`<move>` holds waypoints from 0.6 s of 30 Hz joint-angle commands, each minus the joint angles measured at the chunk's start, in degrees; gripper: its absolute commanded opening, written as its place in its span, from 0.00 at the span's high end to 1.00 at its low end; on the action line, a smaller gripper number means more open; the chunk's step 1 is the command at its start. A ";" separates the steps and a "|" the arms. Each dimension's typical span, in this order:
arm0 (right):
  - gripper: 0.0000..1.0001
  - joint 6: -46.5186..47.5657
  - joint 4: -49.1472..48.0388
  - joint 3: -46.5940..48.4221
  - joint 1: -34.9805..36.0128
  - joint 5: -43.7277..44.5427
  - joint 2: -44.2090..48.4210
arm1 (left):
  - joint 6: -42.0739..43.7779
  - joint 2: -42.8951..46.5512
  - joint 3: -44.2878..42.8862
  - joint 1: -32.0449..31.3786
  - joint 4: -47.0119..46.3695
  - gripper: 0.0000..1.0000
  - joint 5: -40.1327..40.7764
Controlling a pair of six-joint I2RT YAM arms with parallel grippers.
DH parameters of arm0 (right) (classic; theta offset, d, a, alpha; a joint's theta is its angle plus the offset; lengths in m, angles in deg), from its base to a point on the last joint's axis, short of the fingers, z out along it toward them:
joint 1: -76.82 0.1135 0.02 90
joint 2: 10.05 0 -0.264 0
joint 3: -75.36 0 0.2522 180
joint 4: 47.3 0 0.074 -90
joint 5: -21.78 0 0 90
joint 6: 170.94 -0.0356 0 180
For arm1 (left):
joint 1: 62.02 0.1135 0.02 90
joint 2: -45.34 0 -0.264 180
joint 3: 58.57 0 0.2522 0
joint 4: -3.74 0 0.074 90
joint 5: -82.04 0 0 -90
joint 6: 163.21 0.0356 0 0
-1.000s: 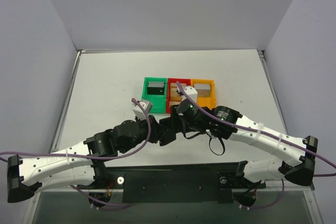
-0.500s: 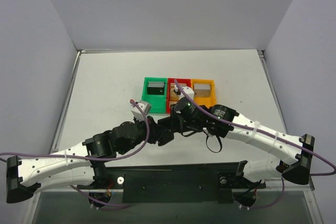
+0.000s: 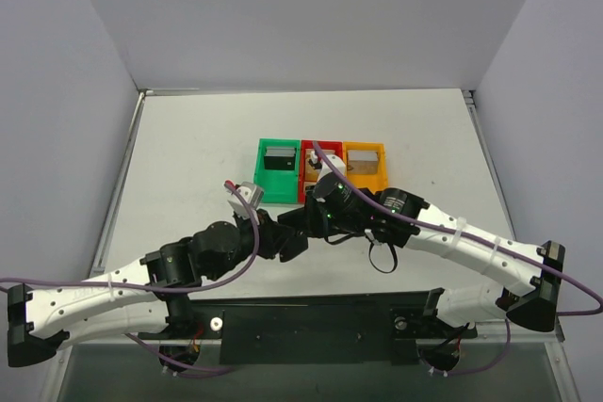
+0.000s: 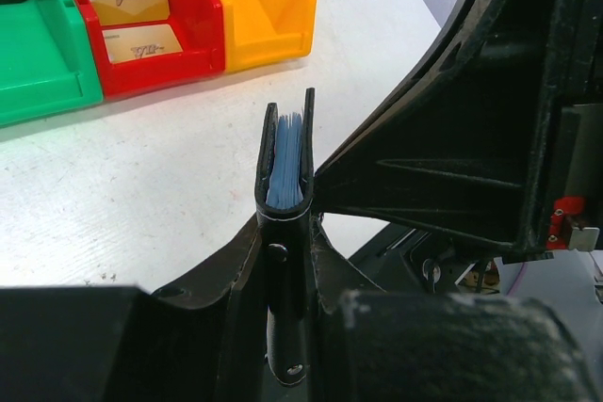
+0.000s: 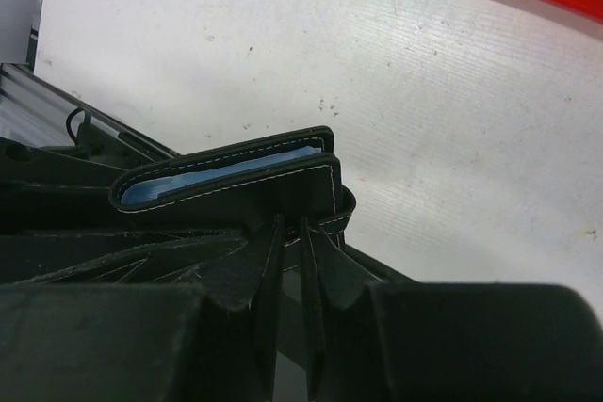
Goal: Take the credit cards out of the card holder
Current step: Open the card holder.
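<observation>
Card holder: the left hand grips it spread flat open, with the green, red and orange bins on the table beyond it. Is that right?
No. The card holder is folded nearly shut, not spread open: the left wrist view shows only a thin blue strip between its black edges. The left hand does grip it, with the green bin, red bin and orange bin beyond.

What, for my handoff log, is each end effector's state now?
Left end effector: closed on the card holder.
Right end effector: nearly closed, empty, by the same card holder's edge.
</observation>
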 commanded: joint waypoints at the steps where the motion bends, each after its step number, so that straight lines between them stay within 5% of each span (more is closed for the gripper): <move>1: 0.93 1.27 5.33 -2.16 -0.69 0.59 1.05 | -0.28 3.69 -1.77 -0.22 -5.75 1.00 3.63; 18: 1.00 1.80 5.68 -4.27 -0.60 1.19 3.60 | -0.10 5.36 -2.39 -0.22 -4.43 1.00 5.48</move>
